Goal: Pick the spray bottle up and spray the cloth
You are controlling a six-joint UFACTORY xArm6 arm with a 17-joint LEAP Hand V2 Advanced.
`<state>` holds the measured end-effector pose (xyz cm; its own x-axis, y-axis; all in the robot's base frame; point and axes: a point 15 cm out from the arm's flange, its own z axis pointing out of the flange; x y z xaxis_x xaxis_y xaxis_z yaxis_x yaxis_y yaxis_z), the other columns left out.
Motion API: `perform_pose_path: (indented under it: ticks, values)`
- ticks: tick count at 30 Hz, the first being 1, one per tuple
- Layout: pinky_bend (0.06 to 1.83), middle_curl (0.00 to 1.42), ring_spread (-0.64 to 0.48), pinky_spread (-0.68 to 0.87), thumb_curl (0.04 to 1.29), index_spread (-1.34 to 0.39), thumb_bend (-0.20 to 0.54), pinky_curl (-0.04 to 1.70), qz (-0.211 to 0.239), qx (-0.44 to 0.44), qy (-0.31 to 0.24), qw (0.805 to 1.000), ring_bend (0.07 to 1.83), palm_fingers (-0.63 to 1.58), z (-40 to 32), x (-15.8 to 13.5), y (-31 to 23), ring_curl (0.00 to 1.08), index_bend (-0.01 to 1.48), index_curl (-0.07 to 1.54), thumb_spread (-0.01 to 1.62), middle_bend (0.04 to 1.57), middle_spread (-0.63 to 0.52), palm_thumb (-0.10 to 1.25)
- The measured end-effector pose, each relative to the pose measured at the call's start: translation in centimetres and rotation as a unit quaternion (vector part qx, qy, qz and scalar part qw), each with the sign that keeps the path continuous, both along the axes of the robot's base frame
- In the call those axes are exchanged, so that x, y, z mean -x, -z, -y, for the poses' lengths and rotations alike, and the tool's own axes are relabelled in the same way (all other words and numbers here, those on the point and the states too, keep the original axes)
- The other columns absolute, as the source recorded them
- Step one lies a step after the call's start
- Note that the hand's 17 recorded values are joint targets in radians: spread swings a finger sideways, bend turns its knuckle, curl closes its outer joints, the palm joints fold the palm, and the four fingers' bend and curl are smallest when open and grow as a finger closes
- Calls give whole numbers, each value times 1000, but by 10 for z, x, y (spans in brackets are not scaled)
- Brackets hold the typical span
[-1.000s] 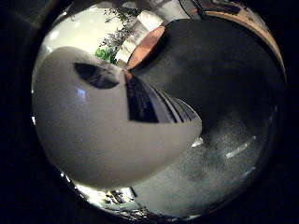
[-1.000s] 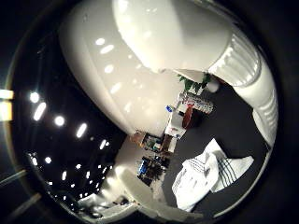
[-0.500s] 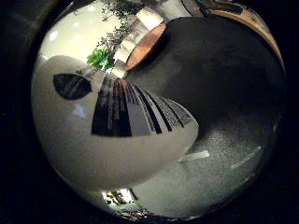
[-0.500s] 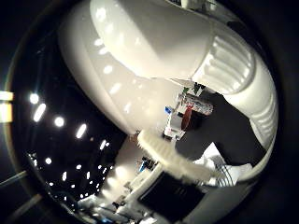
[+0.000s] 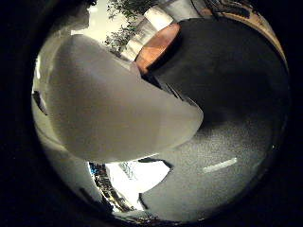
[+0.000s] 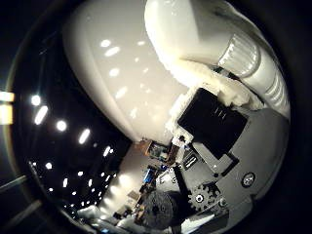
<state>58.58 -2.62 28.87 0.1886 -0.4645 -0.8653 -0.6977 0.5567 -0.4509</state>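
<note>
Gripping: my fingers are curling round the spray bottle.
Change: a finger is now crossing it, likely squeezing the trigger.

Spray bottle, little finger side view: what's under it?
Beneath the spray bottle lies a dark table surface, with a white patch at its edge, possibly the cloth. The bottle's body covers whatever lies directly below it.

Large indoor hall (rows of ceiling lights, potted greenery).
</note>
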Motion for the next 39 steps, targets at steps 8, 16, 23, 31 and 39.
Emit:
perform_pose_path:
  ticks: [8, 16, 23, 31, 39]
  values:
    - [1293, 674, -221, -331, 701, -281, 78, 528, 11, 16, -20, 1000, 1362, 1272, -9, 6, -14, 599, 1050, 672, 1192, 1225, -193, 1109]
    - [1292, 664, -215, -325, 805, -260, 41, 557, 6, 62, -52, 997, 1386, 1259, -16, 25, -33, 585, 1099, 651, 1154, 1264, -178, 1122]
    - [1286, 654, -214, -318, 891, -257, -2, 579, -4, 118, -75, 990, 1402, 1253, 1, 56, -59, 578, 1120, 638, 1110, 1283, -173, 1115]
    - [1278, 645, -213, -317, 955, -256, -7, 594, -38, 165, -120, 978, 1407, 1251, -13, 118, -92, 572, 1140, 628, 1073, 1294, -179, 1094]
    - [1274, 641, -212, -317, 998, -254, -6, 603, -70, 179, -181, 964, 1411, 1249, -77, 165, -130, 569, 1149, 619, 1047, 1304, -180, 1076]
